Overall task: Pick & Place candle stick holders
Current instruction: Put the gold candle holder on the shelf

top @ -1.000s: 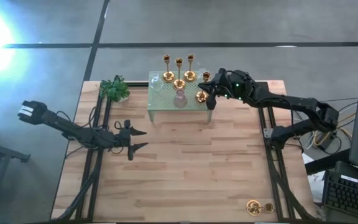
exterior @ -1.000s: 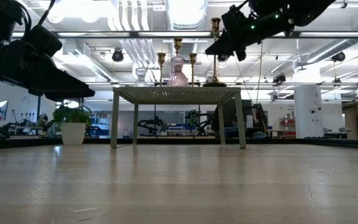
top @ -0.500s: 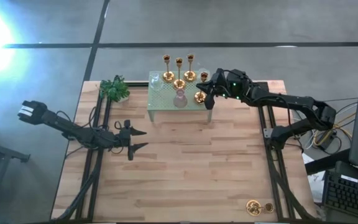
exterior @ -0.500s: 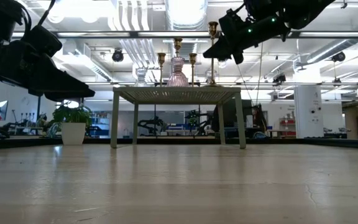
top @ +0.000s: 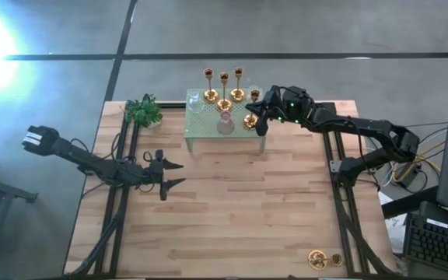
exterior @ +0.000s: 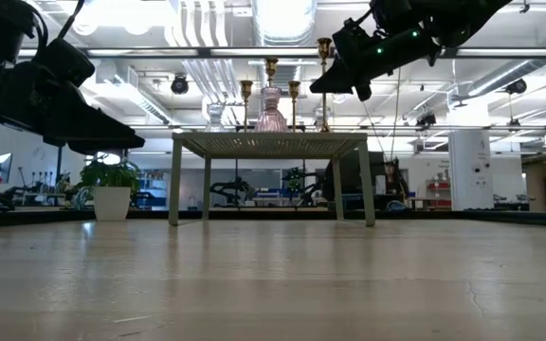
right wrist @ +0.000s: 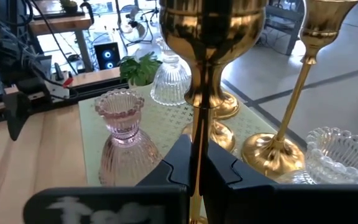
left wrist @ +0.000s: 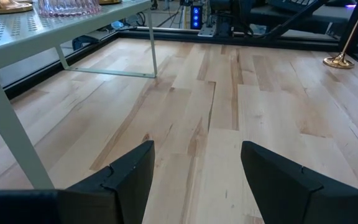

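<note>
Since a second ago the right gripper [top: 258,117] has drifted left over the small table [top: 201,128], clamped on a candle stick holder [top: 252,119]; left gripper [top: 173,174] waits, fingers apart. Low view: the holder [exterior: 324,57] stands on the tabletop. Right wrist view: fingers [right wrist: 179,163] pinch its stem

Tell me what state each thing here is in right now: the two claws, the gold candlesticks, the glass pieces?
right gripper: shut on a gold candle stick holder's stem, over the small green table.
left gripper: open, empty, above bare wood.
other gold candle stick holders: upright on the small table.
pink glass holder: upright on the table.
one gold holder: lying on its side near the table corner.
</note>
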Action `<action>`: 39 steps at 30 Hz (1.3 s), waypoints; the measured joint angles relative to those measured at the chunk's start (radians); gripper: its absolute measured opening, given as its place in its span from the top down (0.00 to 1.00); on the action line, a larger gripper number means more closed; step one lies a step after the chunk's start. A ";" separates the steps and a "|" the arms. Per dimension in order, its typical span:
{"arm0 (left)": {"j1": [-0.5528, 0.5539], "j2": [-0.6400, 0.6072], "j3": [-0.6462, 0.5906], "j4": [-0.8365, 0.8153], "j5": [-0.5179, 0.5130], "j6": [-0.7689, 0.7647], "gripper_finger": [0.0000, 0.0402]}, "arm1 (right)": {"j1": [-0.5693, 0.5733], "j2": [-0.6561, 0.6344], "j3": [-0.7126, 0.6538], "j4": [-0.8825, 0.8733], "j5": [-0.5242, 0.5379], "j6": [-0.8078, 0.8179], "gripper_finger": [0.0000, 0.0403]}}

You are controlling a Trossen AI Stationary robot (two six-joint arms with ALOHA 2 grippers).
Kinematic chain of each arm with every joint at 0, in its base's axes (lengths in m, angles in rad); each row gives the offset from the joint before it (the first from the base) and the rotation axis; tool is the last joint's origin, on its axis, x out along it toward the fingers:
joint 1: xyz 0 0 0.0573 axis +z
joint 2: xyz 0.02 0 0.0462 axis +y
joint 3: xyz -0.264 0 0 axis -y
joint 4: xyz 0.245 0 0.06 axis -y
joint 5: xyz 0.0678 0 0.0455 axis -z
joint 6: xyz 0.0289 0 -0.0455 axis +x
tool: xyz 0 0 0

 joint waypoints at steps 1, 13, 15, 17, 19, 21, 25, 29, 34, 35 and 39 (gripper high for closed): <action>0.000 0.000 0.000 0.000 0.000 0.000 0.39 | 0.000 0.000 0.000 0.000 0.000 0.000 0.98; 0.000 0.000 0.000 0.000 0.000 0.000 0.39 | -0.002 0.013 0.000 0.009 0.000 -0.001 0.96; 0.000 0.000 0.000 0.000 0.000 0.000 0.39 | -0.002 0.014 0.000 0.009 0.000 -0.015 0.95; 0.000 0.000 0.000 0.000 0.000 0.000 0.39 | -0.002 0.017 0.000 0.008 0.000 -0.023 0.94; 0.000 0.000 0.000 0.000 0.000 0.000 0.39 | -0.002 0.018 0.000 0.013 0.000 -0.022 0.93; 0.000 0.000 0.000 0.000 0.000 0.000 0.39 | -0.003 0.017 0.000 0.030 0.003 -0.019 0.92; 0.000 0.000 0.000 0.000 0.000 0.000 0.39 | -0.005 0.014 0.000 0.029 0.012 -0.014 0.86; 0.000 0.000 0.000 0.000 0.000 0.000 0.39 | -0.006 0.011 0.000 0.026 0.014 -0.011 0.74; 0.000 0.000 0.000 0.000 0.000 0.000 0.39 | -0.006 0.007 0.000 0.022 0.014 -0.008 0.56; 0.000 0.000 0.000 0.000 0.000 0.000 0.39 | -0.006 0.007 0.000 0.022 0.014 -0.008 0.52; 0.000 0.000 0.000 0.000 0.000 0.000 0.39 | -0.006 0.006 0.000 0.014 0.017 -0.011 0.37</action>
